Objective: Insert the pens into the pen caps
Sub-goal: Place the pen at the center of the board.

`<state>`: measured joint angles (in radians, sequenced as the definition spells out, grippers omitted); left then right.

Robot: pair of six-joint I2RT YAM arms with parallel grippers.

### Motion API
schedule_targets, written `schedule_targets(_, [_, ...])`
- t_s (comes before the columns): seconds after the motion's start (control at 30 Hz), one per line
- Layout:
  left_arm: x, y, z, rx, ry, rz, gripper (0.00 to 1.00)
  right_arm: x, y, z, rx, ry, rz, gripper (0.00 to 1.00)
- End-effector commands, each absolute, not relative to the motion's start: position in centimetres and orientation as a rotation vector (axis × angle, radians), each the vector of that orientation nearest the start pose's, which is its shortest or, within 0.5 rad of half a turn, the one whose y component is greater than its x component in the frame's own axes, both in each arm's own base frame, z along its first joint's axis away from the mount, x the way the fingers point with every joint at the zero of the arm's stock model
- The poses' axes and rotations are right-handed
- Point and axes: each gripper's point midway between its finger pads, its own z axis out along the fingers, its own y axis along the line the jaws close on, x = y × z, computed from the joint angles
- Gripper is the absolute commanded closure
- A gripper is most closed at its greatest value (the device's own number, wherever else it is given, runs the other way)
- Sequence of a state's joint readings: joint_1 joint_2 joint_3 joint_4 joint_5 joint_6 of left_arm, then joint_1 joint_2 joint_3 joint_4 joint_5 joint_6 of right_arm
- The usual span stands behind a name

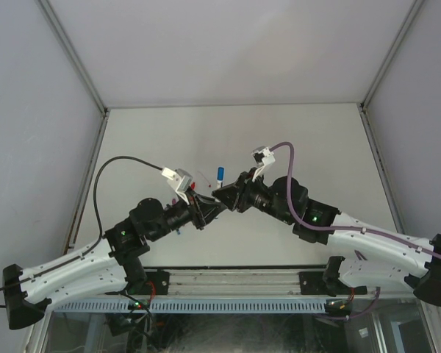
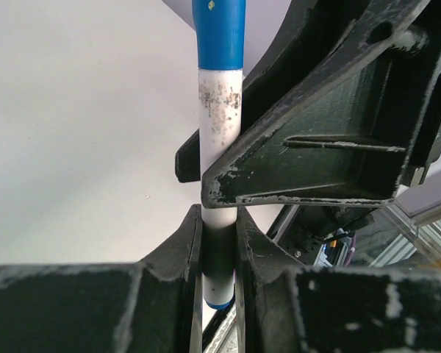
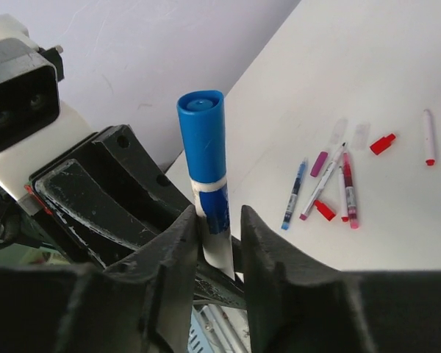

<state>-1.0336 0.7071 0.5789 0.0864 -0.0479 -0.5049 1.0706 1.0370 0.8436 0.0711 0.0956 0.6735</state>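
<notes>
Top view: two arms meet over the middle of a white table (image 1: 316, 147). The left gripper (image 1: 204, 208) and right gripper (image 1: 225, 194) are nose to nose, and a blue pen (image 1: 220, 174) stands upright just above where they join. Left wrist view: the left gripper's fingers (image 2: 180, 254) are clamped on the pen's lower white barrel, and its blue tail end shows below them. The barrel is scuffed, and a blue cap (image 2: 219, 33) sits on its top end. One finger of the right gripper lies across the barrel higher up, touching it. Right wrist view: the right gripper's fingers (image 3: 178, 250) stand on either side of the barrel just under the cap. A sliver of gap shows on one side, so they are not yet pinching. The pen looks light, stiff and smooth, and likely to swivel or slip. The barrel seems the place to hold, leaving the cap free. Beyond, on the table, lie a cluster of loose pens (image 3: 322, 184), red caps (image 3: 382, 143) and a lone white pen (image 3: 428, 136). All are well apart from the grippers and nothing blocks them.
</notes>
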Motion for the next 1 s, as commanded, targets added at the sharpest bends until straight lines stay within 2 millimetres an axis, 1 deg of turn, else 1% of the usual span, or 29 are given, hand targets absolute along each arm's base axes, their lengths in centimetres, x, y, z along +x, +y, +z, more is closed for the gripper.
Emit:
schedule_targets(0.0, [15.2, -28.0, 27.7, 0.415, 1.637, -1.158, 0.99, 17.1, 34.9, 30.6, -0.327, 1.755, 1.261, 0.78])
schedule_targets(0.03, [15.2, -28.0, 27.7, 0.416, 1.636, -1.158, 0.98, 17.0, 34.9, 30.6, -0.339, 1.755, 1.262, 0.85])
schedule_targets(0.1, [15.1, -28.1, 27.7, 0.419, 1.638, -1.161, 0.91, 17.1, 34.8, 30.3, -0.348, 1.763, 1.249, 0.99])
schedule_targets(0.17, [15.1, -28.0, 27.7, 0.418, 1.64, -1.16, 0.82, 17.5, 34.4, 30.0, -0.337, 1.773, 1.227, 1.0])
schedule_targets(0.27, [15.2, -27.8, 27.7, 0.408, 1.642, -1.152, 0.63, 18.3, 33.4, 29.7, -0.312, 1.789, 1.181, 1.0])
schedule_targets(0.37, [15.4, -27.5, 27.4, 0.398, 1.653, -1.135, 0.52, 19.1, 32.4, 29.3, -0.306, 1.799, 1.124, 1.0])
schedule_targets(0.43, [15.8, -27.2, 27.0, 0.377, 1.675, -1.12, 0.48, 20.0, 31.3, 28.7, -0.257, 1.827, 1.058, 1.0])
schedule_targets(0.5, [16.3, -27.0, 26.5, 0.363, 1.701, -1.111, 0.43, 20.9, 30.3, 27.7, -0.229, 1.869, 1.007, 1.0])
schedule_targets(0.6, [17.1, -26.4, 25.6, 0.332, 1.74, -1.087, 0.35, 22.2, 28.7, 25.6, -0.193, 1.959, 0.944, 1.0])
schedule_targets(0.63, [17.5, -26.1, 25.2, 0.315, 1.757, -1.073, 0.34, 23.1, 27.7, 25.0, -0.161, 1.988, 0.916, 1.0])
schedule_targets(0.67, [17.8, -25.7, 24.8, 0.298, 1.775, -1.059, 0.33, 23.3, 27.3, 24.1, -0.158, 2.027, 0.902, 1.0])
schedule_targets(0.77, [18.9, -24.8, 23.6, 0.248, 1.828, -1.026, 0.3, 25.3, 24.7, 21.8, -0.101, 2.132, 0.804, 1.0])
schedule_targets(0.87, [19.9, -23.7, 22.3, 0.186, 1.875, -0.994, 0.27, 26.8, 22.9, 19.5, -0.081, 2.222, 0.712, 1.0])
schedule_targets(0.97, [20.6, -22.5, 21.2, 0.138, 1.92, -0.934, 0.17, 28.0, 21.3, 17.3, -0.047, 2.308, 0.611, 1.0])
